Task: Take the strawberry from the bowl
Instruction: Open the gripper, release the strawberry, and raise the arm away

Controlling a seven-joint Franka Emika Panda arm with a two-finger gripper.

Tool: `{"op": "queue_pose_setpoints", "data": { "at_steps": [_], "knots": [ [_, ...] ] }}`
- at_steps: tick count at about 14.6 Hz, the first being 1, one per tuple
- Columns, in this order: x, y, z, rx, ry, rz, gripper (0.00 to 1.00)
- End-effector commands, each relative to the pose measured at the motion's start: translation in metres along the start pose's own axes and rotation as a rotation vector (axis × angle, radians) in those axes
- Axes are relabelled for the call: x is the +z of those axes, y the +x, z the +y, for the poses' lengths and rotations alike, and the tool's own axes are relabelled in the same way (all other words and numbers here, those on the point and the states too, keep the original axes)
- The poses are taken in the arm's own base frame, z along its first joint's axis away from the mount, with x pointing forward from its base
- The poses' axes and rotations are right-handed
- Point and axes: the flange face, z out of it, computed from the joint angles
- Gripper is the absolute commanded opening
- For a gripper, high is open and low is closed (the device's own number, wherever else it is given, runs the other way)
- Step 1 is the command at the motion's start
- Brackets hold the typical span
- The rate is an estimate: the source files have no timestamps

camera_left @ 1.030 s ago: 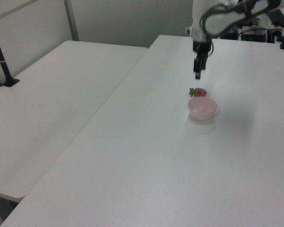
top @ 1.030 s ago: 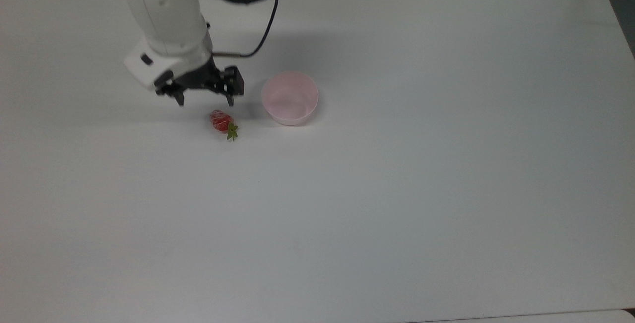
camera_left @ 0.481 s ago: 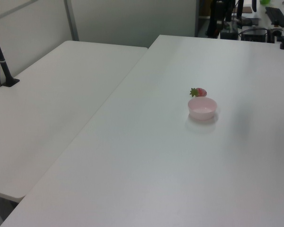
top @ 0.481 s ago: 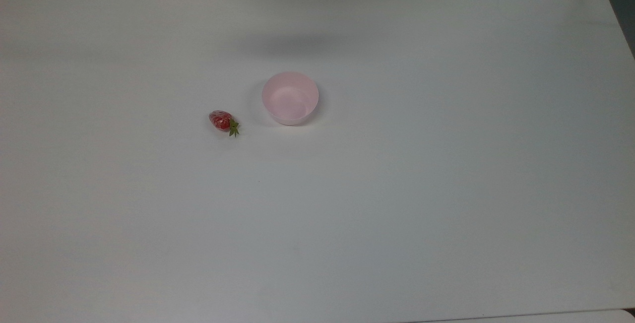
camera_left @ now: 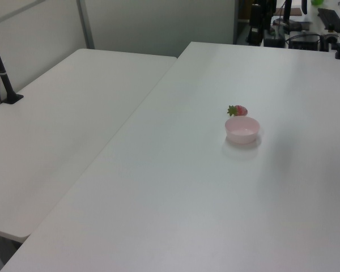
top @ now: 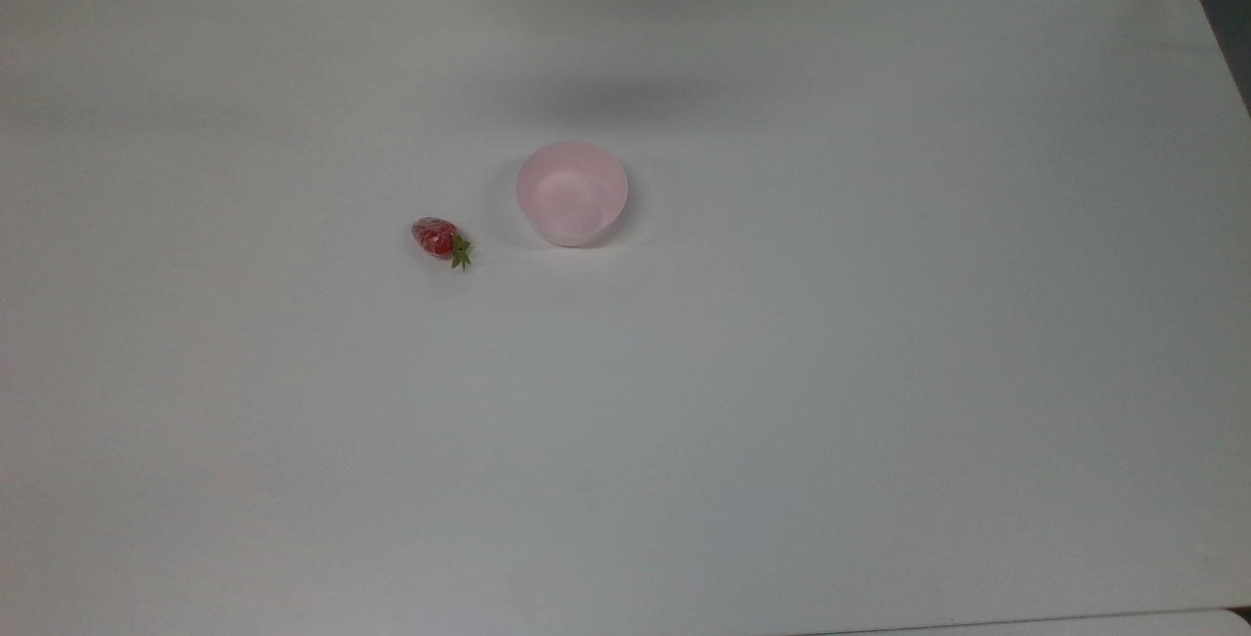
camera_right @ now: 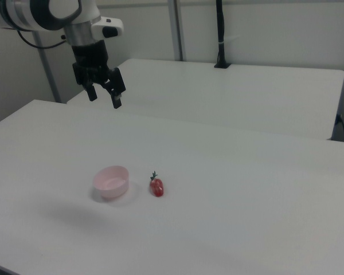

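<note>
Red strawberry (top: 437, 236) lies on table (top: 782, 402) beside empty pink bowl (top: 572, 192), so pick-out looks done w/ gripper (camera_right: 103, 93) raised, fingers spread, prob. holding nothing.

Glossy strawberry (top: 436, 235) (smooth plastic bowl (top: 572, 192))

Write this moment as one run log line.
gripper: open, raised | strawberry: on table, beside bowl | bowl: empty

The red strawberry (top: 437, 237) lies on its side beside the pink bowl (top: 572, 192).
</note>
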Motion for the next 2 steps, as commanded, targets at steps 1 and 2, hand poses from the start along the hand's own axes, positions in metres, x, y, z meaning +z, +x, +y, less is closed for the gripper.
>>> {"op": "queue_pose_setpoints", "data": {
  "at_steps": [1, 2],
  "knots": [
    [0.001, 0.0009, 0.0002, -0.024, 0.005, 0.017, 1.0],
    [-0.0001, 0.0008, -0.0006, -0.025, 0.006, 0.022, 1.0]
  ]
}}
